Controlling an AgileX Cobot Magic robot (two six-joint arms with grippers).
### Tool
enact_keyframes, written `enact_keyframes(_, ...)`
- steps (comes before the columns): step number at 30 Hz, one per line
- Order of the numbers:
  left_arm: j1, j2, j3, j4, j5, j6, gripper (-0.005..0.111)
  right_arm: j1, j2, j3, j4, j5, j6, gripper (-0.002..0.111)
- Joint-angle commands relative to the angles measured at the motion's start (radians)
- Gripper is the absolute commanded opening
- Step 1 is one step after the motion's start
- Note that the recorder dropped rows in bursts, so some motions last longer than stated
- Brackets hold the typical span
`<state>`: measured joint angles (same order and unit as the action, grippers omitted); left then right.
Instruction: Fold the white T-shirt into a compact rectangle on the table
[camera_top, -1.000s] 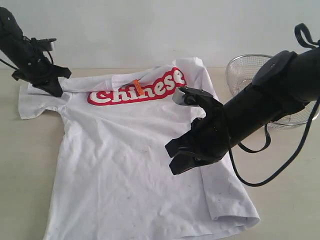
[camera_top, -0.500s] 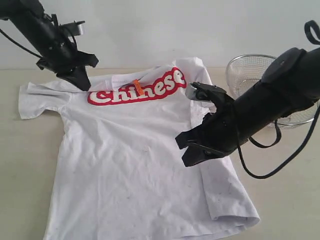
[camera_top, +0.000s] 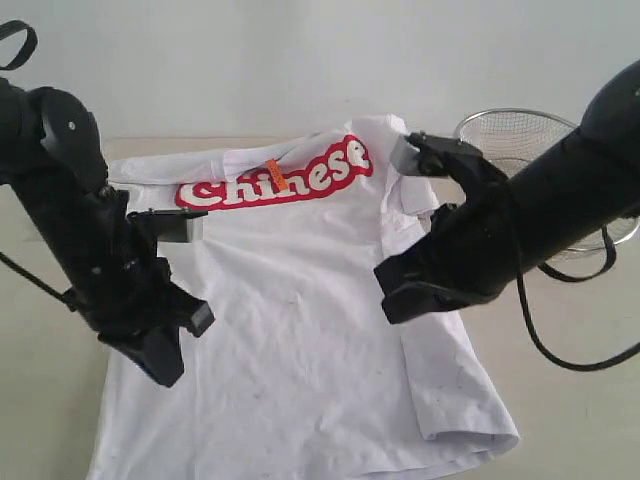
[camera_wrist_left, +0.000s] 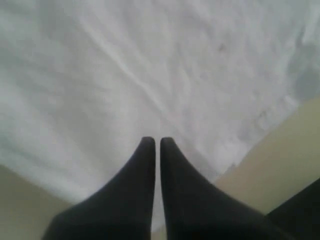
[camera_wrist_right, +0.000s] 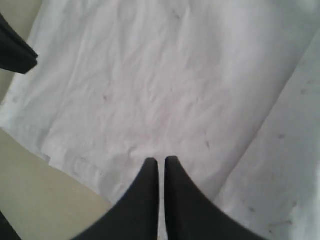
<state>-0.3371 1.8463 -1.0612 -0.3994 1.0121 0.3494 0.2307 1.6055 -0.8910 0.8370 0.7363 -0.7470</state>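
The white T-shirt (camera_top: 300, 330) lies spread on the table (camera_top: 570, 400). Its top is folded over, so the red lettering (camera_top: 320, 172) and an orange tag (camera_top: 277, 174) face up. Its right edge is folded inward in a long strip. My left gripper (camera_top: 160, 368) hangs over the shirt's near left edge, shut, with nothing between its fingers. The left wrist view shows its tips (camera_wrist_left: 157, 140) above white cloth (camera_wrist_left: 125, 65). My right gripper (camera_top: 395, 300) is shut and empty over the shirt's right side. Its tips (camera_wrist_right: 161, 160) point at wrinkled cloth (camera_wrist_right: 175, 75) beside the folded strip.
A silver wire-mesh basket (camera_top: 510, 135) stands at the back right, behind my right arm. Bare table shows off the shirt's hem in the wrist views (camera_wrist_left: 295, 140) (camera_wrist_right: 40, 190). The left arm hides the shirt's left sleeve area.
My left arm has swung from the far left by the collar down to the shirt's near left side. My right gripper has drifted rightward and a little farther back.
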Motion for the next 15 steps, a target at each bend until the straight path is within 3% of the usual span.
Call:
enact_keyframes(1, -0.051, -0.076, 0.134, 0.003, -0.049, -0.045, 0.005, -0.002, -0.009, 0.065, 0.026, -0.043, -0.025, 0.000)
enact_keyframes(7, -0.112, -0.090, 0.262, -0.004, -0.105, -0.062, 0.005, -0.002, -0.009, 0.065, 0.072, -0.008, -0.068, 0.000)
enact_keyframes(15, -0.126, -0.090, 0.311, -0.020, -0.218, -0.104, 0.005, -0.002, -0.009, 0.065, 0.087, 0.010, -0.079, 0.000)
